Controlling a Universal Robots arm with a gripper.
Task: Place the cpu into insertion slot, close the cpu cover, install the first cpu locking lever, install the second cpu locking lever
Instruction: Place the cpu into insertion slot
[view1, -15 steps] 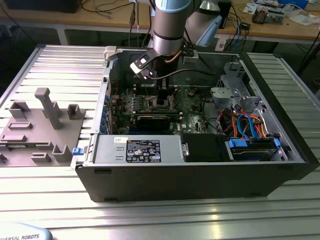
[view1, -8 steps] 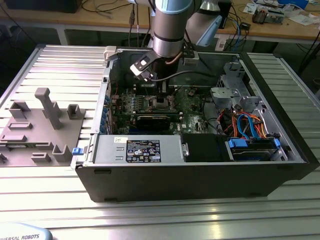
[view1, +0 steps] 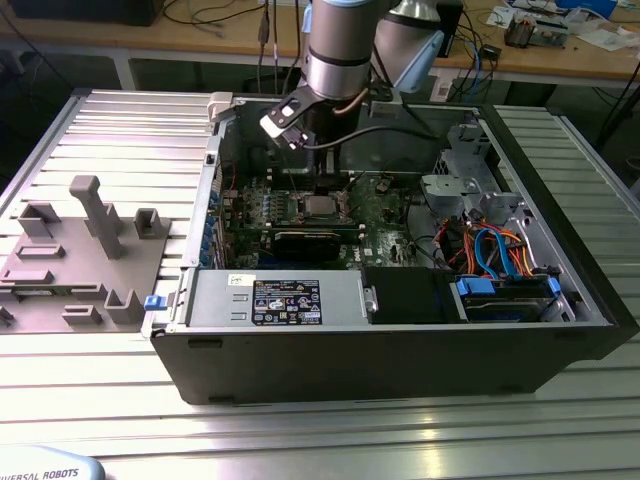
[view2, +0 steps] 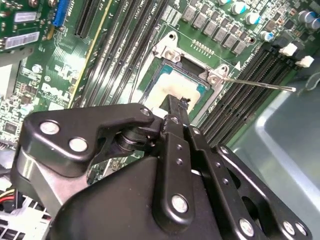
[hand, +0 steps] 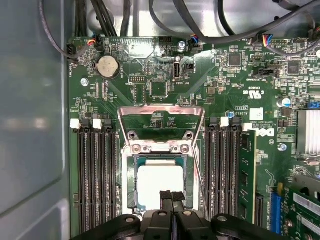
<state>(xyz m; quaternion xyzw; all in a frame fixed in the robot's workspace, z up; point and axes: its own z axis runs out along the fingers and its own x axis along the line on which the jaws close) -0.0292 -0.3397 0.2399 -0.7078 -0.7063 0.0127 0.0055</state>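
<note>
The cpu (hand: 160, 184) lies flat in the insertion slot (hand: 131, 185) on the green motherboard, its silvery top facing up. It also appears in the second wrist view as the cpu (view2: 170, 90). The cpu cover (hand: 160, 107) stands swung open at the socket's far end, with the board visible through its square opening. A thin locking lever (view2: 260, 85) sticks out unlatched beside the socket, and the lever (hand: 198, 175) runs along the socket's side. My gripper (hand: 172, 196) hovers just over the cpu's near edge, fingers shut together with nothing between them. The arm reaches down into the case (view1: 322, 178).
Black memory slots (hand: 95, 175) flank the socket on both sides. The open computer case (view1: 400, 350) holds a power supply (view1: 285, 300), a drive cage (view1: 455, 190) and blue and orange cables (view1: 500, 250). Grey fixtures (view1: 90, 240) stand on the table at the exterior view's left.
</note>
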